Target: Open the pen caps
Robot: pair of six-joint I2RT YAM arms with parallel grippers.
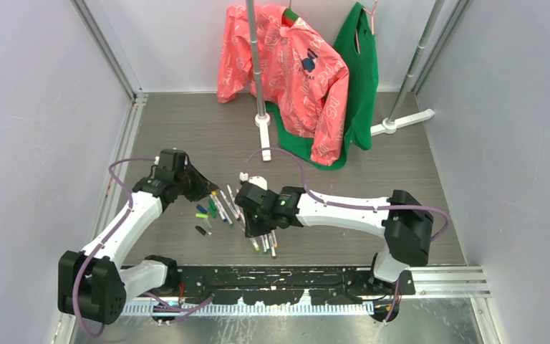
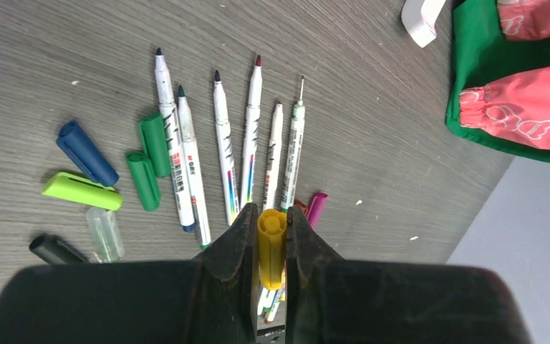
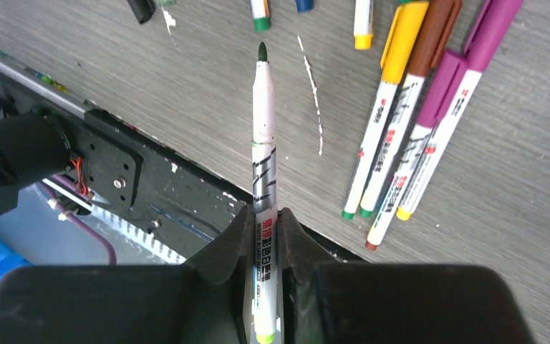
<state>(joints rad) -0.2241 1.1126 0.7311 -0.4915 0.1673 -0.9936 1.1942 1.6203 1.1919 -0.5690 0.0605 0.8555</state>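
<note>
Left gripper (image 2: 271, 215) pinches yellow cap (image 2: 271, 242); right gripper (image 3: 265, 215) grips uncapped pen (image 3: 262, 122).

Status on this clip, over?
Left claw shut on yellow cap. Right claw shut on uncapped pen. Four capped pens waiting. Nothing blocking.

walls (image 1: 36, 107) pale grey | tbl (image 1: 186, 129) grey woodgrain | pink+green clothes (image 1: 293, 64) on rack (image 1: 256, 72)

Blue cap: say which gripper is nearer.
Left. The left gripper hangs just beyond the blue cap, gripping a yellow cap; the right gripper, holding a pen, is farther off to its right.
</note>
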